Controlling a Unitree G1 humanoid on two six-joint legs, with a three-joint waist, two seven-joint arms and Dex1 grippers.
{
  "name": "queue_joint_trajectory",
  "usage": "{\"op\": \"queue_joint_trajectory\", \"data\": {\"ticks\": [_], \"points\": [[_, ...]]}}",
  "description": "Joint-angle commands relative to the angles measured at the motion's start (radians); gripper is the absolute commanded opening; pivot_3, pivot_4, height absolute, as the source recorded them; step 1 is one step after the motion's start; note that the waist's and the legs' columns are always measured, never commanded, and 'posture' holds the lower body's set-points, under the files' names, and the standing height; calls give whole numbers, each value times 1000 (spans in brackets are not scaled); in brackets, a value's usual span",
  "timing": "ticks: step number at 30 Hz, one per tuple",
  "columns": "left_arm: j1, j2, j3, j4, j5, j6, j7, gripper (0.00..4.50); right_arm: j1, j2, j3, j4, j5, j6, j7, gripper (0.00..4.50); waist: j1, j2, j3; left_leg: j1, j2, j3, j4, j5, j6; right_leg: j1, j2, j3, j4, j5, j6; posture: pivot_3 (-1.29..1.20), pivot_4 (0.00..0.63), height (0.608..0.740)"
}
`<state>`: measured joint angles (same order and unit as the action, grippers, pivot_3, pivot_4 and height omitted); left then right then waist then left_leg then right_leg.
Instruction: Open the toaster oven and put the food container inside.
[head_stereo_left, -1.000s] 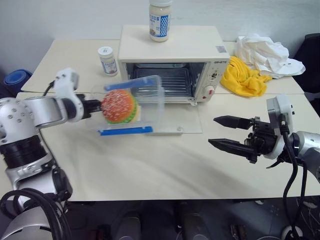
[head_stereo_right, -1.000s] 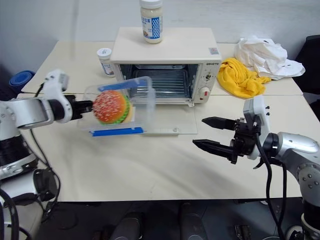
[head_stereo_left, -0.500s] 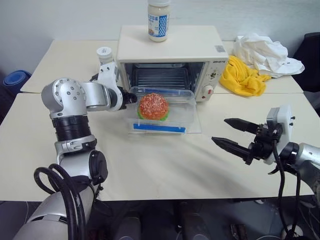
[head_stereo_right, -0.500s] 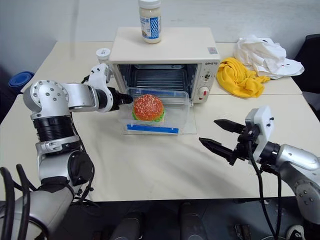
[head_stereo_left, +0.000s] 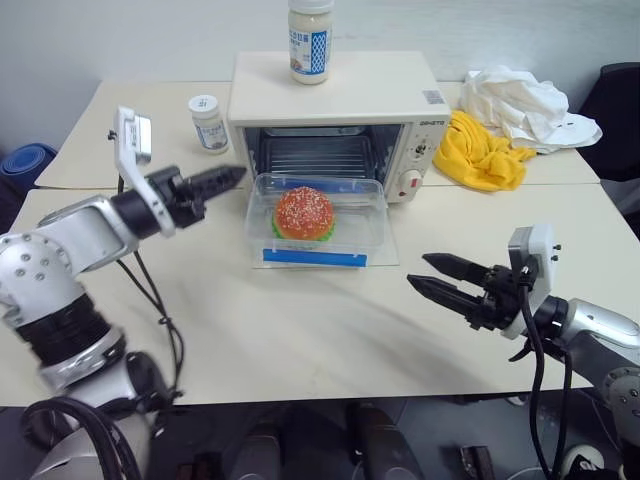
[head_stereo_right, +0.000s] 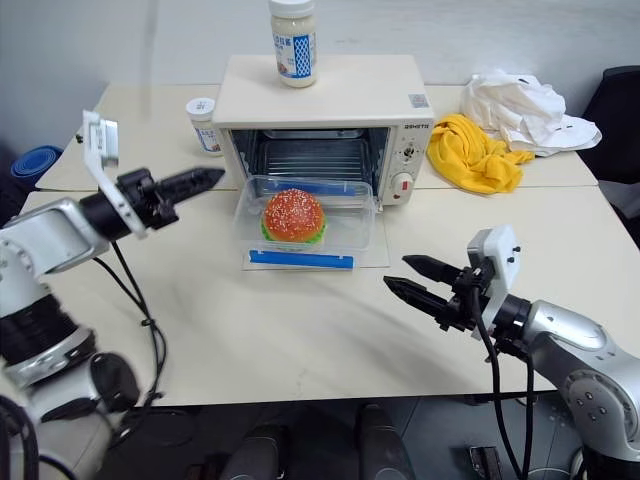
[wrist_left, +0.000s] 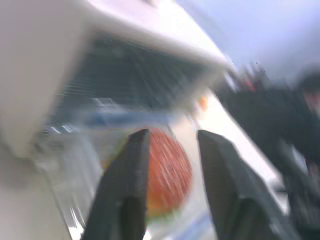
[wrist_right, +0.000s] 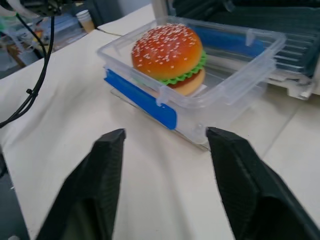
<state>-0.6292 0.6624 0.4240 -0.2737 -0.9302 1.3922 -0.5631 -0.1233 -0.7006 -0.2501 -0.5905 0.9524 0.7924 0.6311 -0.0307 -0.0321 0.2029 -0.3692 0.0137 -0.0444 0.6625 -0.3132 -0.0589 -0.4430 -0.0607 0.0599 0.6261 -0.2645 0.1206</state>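
While the toaster oven (head_stereo_left: 335, 130) stood open, the food container (head_stereo_left: 318, 222) was seen lying on its lowered glass door, long axis across the mouth. The left gripper (head_stereo_left: 222, 180), jaws narrowly parted and empty, was nearer; the right gripper (head_stereo_left: 437, 277), jaws apart and empty, was farther.

The left arm reaches in from the side, its left gripper (head_stereo_left: 228, 178) pointing almost level, empty — the black fingers (wrist_left: 125, 185) a narrow gap apart. The right gripper (head_stereo_left: 428, 276) hovers low on the other side, fingers spread, holding nothing.
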Motion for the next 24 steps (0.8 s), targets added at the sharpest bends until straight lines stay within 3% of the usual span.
{"op": "queue_joint_trajectory", "data": {"ticks": [1,2,5,12,15,20,24], "points": [[106,138,-287,-92,185,-329,-270,257,-61,14,71,26,-36,-23,24,1296,2,0,0,0,0,0,0,0,0,0,0,0,0,0,0,0,150,740],[119,141,-347,-78,242,-402,-280,0,-80,17,97,44,-60,-32,29,948,5,0,0,0,0,0,0,-1,1,0,0,0,0,0,-1,0,150,740],[116,106,-443,-32,349,-557,-276,0,-124,18,164,82,-130,-57,45,24,19,0,0,-1,-1,-1,0,-1,5,2,0,0,-4,0,-1,0,150,740],[51,12,-533,95,499,-695,-228,0,-219,68,318,207,-323,-121,38,24,25,0,0,-2,0,-1,1,-3,9,2,0,0,-4,1,1,0,150,740],[-19,-110,-522,208,561,-723,-93,0,-359,197,350,411,-465,-210,-82,24,21,0,0,-1,0,0,2,-3,9,2,0,0,-3,1,1,0,150,740],[-150,-287,-521,411,682,-812,100,0,-571,378,300,749,-619,-399,-260,24,21,0,0,-2,-1,0,3,0,9,0,0,0,0,3,2,0,150,740],[-250,-390,-499,591,755,-909,232,0,-683,458,257,919,-646,-487,-301,24,20,0,0,-3,-1,1,0,2,4,-1,-1,0,1,3,2,0,150,740]]}}
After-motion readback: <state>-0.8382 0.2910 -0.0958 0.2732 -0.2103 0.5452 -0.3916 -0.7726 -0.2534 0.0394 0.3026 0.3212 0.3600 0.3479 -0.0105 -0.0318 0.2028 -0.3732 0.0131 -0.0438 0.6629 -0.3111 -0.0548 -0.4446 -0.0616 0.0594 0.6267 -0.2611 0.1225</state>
